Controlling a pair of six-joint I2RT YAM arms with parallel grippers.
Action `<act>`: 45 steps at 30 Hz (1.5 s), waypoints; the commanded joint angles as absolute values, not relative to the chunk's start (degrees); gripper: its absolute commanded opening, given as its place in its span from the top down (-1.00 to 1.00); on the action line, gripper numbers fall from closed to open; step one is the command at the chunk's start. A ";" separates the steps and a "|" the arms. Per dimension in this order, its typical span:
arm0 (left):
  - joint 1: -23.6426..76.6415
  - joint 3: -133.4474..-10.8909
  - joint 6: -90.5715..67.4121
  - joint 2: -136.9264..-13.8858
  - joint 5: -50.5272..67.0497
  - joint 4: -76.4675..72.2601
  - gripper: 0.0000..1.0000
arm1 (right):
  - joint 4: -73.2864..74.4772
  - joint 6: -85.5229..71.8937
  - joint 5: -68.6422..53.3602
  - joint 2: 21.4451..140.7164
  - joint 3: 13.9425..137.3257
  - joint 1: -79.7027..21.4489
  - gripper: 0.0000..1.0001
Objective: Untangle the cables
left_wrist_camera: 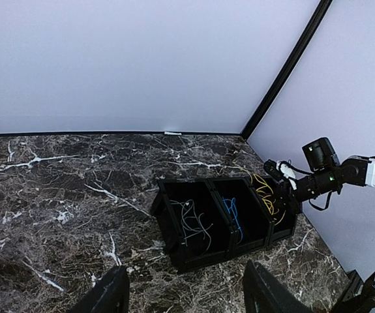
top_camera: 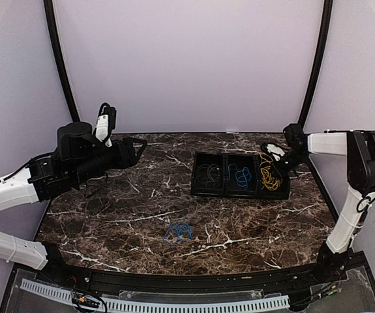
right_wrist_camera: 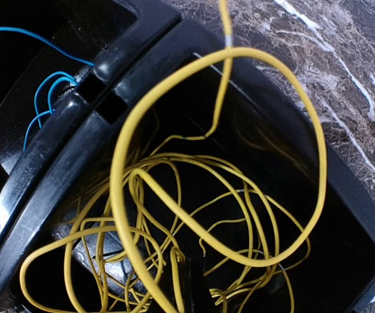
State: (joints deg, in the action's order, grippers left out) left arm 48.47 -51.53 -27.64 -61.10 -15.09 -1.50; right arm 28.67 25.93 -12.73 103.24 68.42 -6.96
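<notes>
A black three-compartment bin [top_camera: 239,194] stands right of centre. It holds pale grey cables [top_camera: 208,175] on the left, blue cables [top_camera: 240,176] in the middle and yellow cables [top_camera: 270,176] on the right. A loose blue cable coil [top_camera: 178,231] lies on the table in front. My right gripper [top_camera: 275,156] is low over the yellow compartment. In the right wrist view it [right_wrist_camera: 188,280] looks shut among the yellow cables [right_wrist_camera: 174,195], with a big loop standing up close to the camera. My left gripper [top_camera: 135,149] is open, empty and raised at the far left.
The left wrist view shows the bin [left_wrist_camera: 174,244], the grey [left_wrist_camera: 194,222], blue [left_wrist_camera: 233,215] and yellow [left_wrist_camera: 265,192] cables, and the right gripper [left_wrist_camera: 280,176]. The marble table ends at pale walls. Black poles stand at both back corners.
</notes>
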 commanded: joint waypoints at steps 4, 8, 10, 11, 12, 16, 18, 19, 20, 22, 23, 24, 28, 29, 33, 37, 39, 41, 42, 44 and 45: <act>48.07 -50.99 -27.14 -61.34 -14.31 -2.54 -0.24 | 34.45 26.87 -10.52 105.97 71.83 -8.37 1.00; 48.08 -50.67 -27.16 -60.98 -14.51 -2.55 -0.24 | 35.93 26.92 -9.56 107.20 72.20 -9.54 1.00; 48.03 -50.55 -27.22 -60.77 -14.54 -2.53 -0.23 | 37.30 26.61 -9.05 107.67 72.46 -10.15 1.00; 48.05 -50.55 -27.24 -60.63 -14.51 -2.41 -0.24 | 37.91 26.33 -8.48 107.52 72.32 -10.48 1.00; 48.03 -50.54 -27.24 -60.51 -14.55 -2.30 -0.24 | 38.30 26.18 -8.02 106.88 71.82 -10.82 1.00; 48.05 -49.80 -27.25 -59.50 -15.21 -2.23 -0.24 | 38.33 25.67 -7.05 103.32 69.46 -11.42 0.96; 48.07 -49.15 -27.25 -59.25 -15.55 -2.82 -0.24 | 38.85 25.34 -6.84 103.67 69.54 -11.43 0.93; 48.07 -49.01 -27.29 -59.38 -15.51 -3.34 -0.24 | 39.19 24.98 -6.32 104.28 69.91 -11.43 0.88; 48.08 -48.95 -27.37 -59.82 -15.15 -3.56 -0.24 | 39.45 24.66 -5.73 105.05 70.38 -11.43 0.82; 48.03 -49.29 -27.54 -60.65 -14.32 -3.89 -0.24 | 40.00 23.93 -4.86 105.88 71.52 -11.43 0.66; 48.05 -49.52 -27.57 -60.87 -13.93 -3.90 -0.24 | 40.38 23.71 -4.76 105.79 72.07 -11.40 0.60; 48.07 -49.91 -27.66 -61.21 -13.30 -3.79 -0.24 | 40.76 23.60 -4.75 105.43 72.67 -11.46 0.57; 48.08 -49.77 -27.61 -60.38 -13.79 -3.27 -0.24 | 42.78 23.75 -4.22 102.56 74.18 -11.51 0.43; 48.03 -49.22 -27.56 -60.16 -14.10 -3.26 -0.24 | 43.61 23.83 -3.84 101.93 74.52 -11.49 0.41; 48.08 -47.59 -27.75 -59.27 -15.03 -3.49 -0.25 | 46.32 24.06 -2.72 98.74 74.90 -11.46 0.35; 47.96 -46.61 -28.11 -60.44 -13.50 -3.32 -0.27 | 48.20 23.99 -1.64 95.96 75.44 -11.47 0.31; 47.98 -46.37 -28.34 -61.59 -12.53 -2.66 -0.30 | 49.09 23.86 -1.40 94.75 76.02 -11.51 0.30; 47.99 -46.28 -28.88 -63.09 -11.26 -1.51 -0.31 | 49.57 23.85 -1.08 93.60 76.83 -11.58 0.28; 47.94 -46.16 -29.20 -63.67 -10.64 -0.71 -0.31 | 49.81 23.81 -0.98 93.08 77.35 -11.64 0.28; 47.84 -45.88 -30.48 -65.87 -8.76 1.10 -0.22 | 49.73 23.99 -1.23 91.83 78.44 -12.25 0.27; 47.73 -45.79 -31.75 -67.66 -7.66 1.82 -0.18 | 49.26 24.32 -2.04 90.98 78.63 -12.95 0.27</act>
State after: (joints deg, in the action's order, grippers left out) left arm 48.23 -47.13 -28.95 -63.79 -11.81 -2.15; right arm 48.56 24.32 -1.76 94.17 75.99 -11.46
